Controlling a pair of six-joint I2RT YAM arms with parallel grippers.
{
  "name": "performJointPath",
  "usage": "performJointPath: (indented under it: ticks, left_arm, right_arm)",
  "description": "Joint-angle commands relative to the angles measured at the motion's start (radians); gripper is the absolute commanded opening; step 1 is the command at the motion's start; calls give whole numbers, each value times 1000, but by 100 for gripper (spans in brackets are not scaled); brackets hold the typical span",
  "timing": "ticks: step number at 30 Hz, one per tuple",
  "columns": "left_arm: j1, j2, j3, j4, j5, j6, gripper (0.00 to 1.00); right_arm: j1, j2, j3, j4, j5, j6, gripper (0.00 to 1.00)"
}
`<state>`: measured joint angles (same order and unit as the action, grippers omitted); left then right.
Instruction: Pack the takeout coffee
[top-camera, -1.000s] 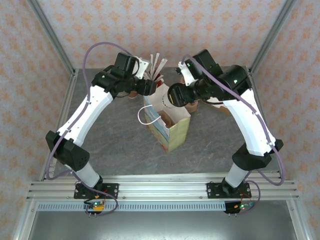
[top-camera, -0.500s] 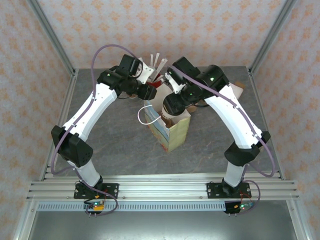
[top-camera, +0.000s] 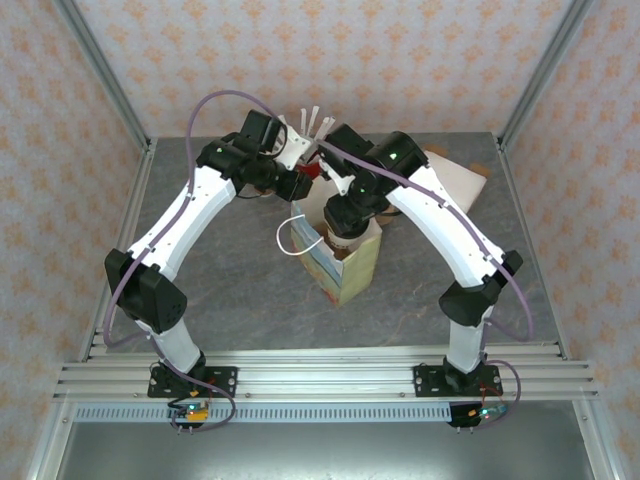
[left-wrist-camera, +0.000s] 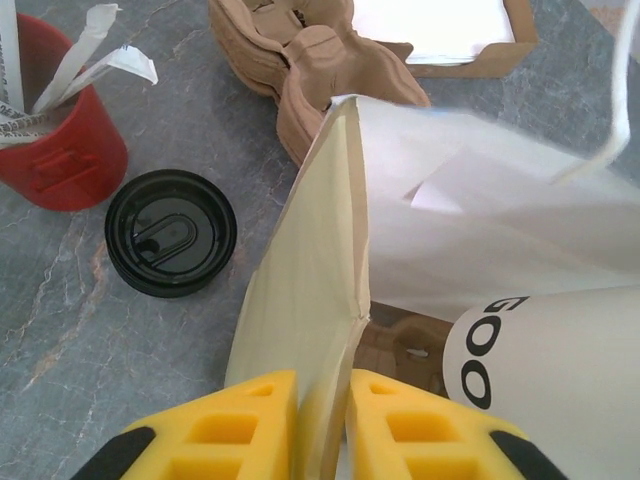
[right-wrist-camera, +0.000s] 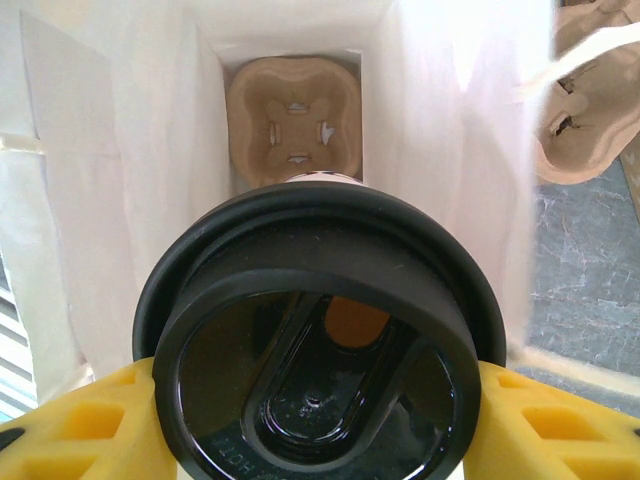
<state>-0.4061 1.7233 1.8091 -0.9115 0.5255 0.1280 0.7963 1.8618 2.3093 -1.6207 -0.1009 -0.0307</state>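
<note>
Because the takeout coffee (right-wrist-camera: 320, 330), a small cream-white paper cup under a round black plastic lid, is thin-walled, probably liquid-heavy and easy to crush, I judge the stiff rim just under the lid the safest hold. My right gripper (right-wrist-camera: 320, 425) clamps it about there, upright over the mouth of the white paper bag (right-wrist-camera: 120, 180), wrist aimed down at the brown moulded-pulp cup tray (right-wrist-camera: 293, 125) inside. My left gripper (left-wrist-camera: 322, 420), arm arched forward, pinches the bag's wall.

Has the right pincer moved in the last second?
Yes. The right pincer, holding the black-lidded cream paper cup, shifted left and nearer, over the printed paper bag's open mouth.
</note>
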Motion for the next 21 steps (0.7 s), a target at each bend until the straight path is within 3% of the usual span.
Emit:
performJointPath:
  ticks: [1,21]
  left_arm:
    - [-9,-19,-23,16,33,-15,18]
    - [-14,-22,-26,21,16,-5,15]
  right_arm:
    - [19,10,-7,-61,22,-16,51]
    - [41,5,-97,-67,17,-29,52]
